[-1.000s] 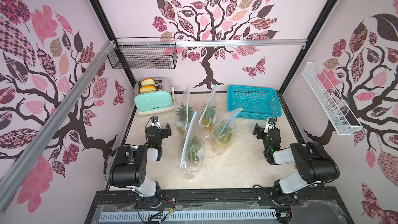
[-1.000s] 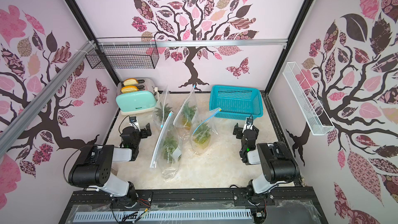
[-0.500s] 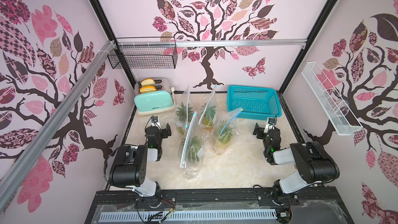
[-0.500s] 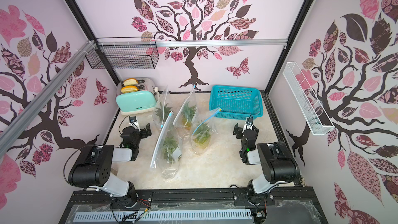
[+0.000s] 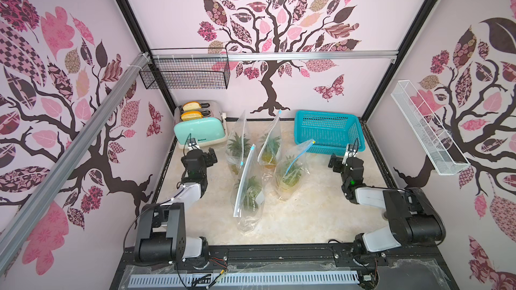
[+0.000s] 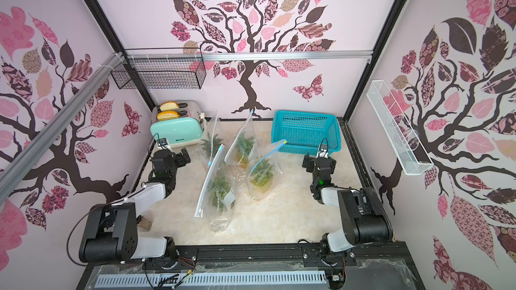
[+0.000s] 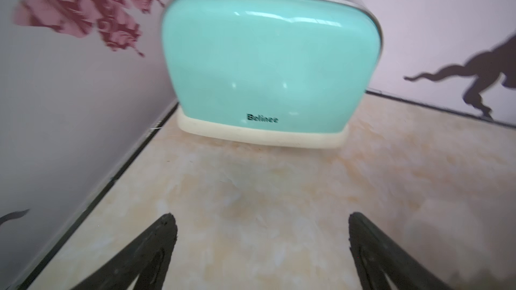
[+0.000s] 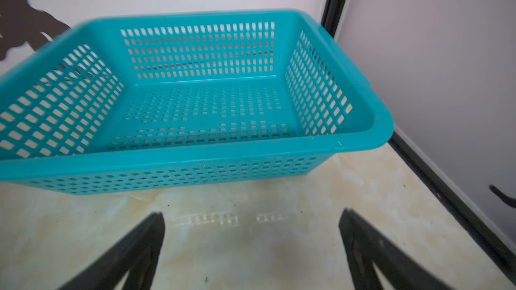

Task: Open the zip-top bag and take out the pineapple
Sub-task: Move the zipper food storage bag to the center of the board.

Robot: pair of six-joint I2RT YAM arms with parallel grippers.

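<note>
Left gripper (image 7: 262,218), right gripper (image 8: 252,214): jaws wide apart, empty, facing mint-green toaster (image 7: 268,59) and teal perforated plastic basket (image 8: 195,154). Four clear zip-top bags (image 5: 247,218), each holding a green-crowned pineapple (image 5: 251,188), stand between both grippers. Frontmost bag's zip strip (image 5: 244,182) runs near-to-far, inboard of the left gripper, which by my read sits farther back.

toaster (image 7: 268,62): "Belinee" | nearest zip-top bag (image 5: 249,193): "CHANGA", rest of print unreadable
</note>
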